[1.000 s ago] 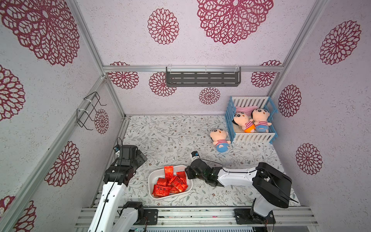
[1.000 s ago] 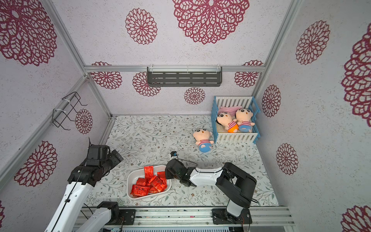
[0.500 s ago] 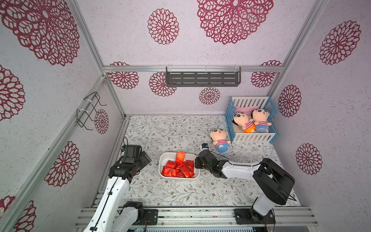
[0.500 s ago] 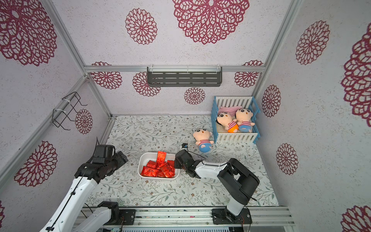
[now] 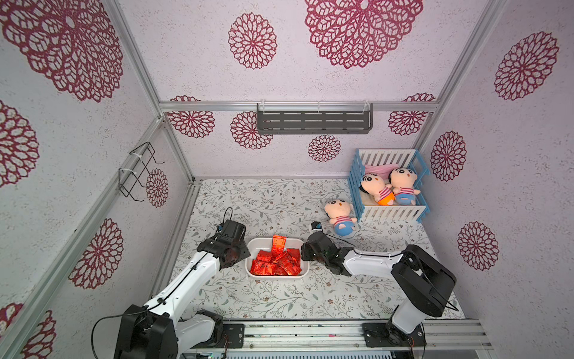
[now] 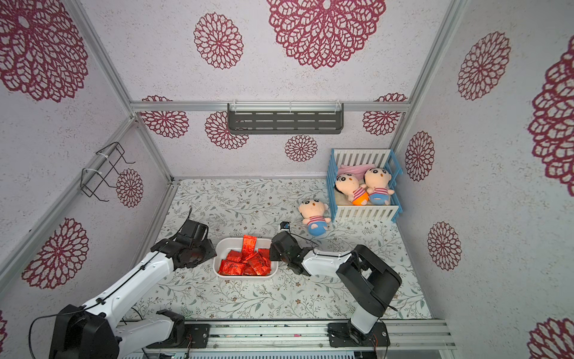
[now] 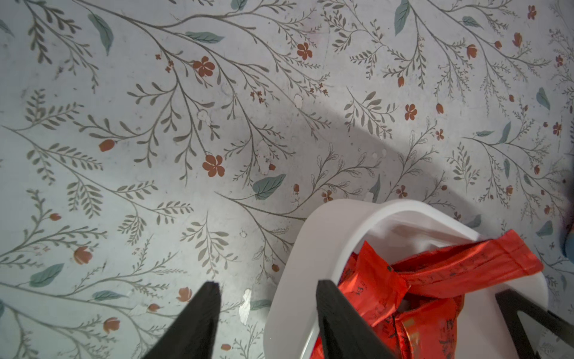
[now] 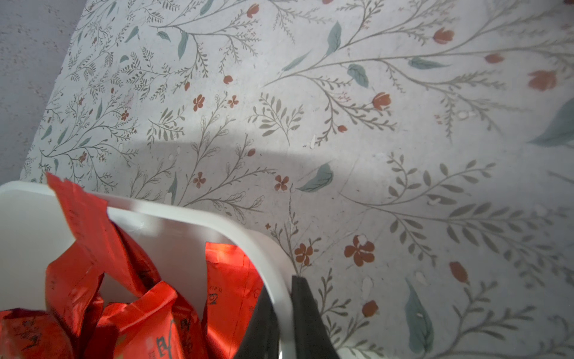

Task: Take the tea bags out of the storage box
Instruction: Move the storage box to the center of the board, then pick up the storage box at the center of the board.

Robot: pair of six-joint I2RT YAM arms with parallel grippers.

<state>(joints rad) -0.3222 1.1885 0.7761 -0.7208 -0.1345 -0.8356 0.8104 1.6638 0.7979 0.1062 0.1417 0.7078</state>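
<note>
With the storage box sitting toward 6 o'clock on the table, I have an arm at each short end of it, which I read as a two-handed hold meant to lift or tip the tub rather than pick out sachets one by one. On the 3 o'clock side the right gripper is pinched down on the box wall, one finger inside and one outside with the white rim squeezed between them, so that end is secured. At 9 o'clock the left gripper straddles the opposite wall with its jaws apart: the inner finger lies against the rim, while bare tablecloth shows between the outer finger and the box, so I judge that side not yet clamped. All the tea bags are inside the box, a loose red heap filling its 6 o'clock half; one of them leans up against the 12 o'clock wall and pokes over the rim. None lies on the table. Off toward 1 o'clock from the box a doll lies beside the toy crib, well apart from my working area. My next concern is an even grip: if the left side closes off-centre, the shallow tub could twist and spill unevenly.
</note>
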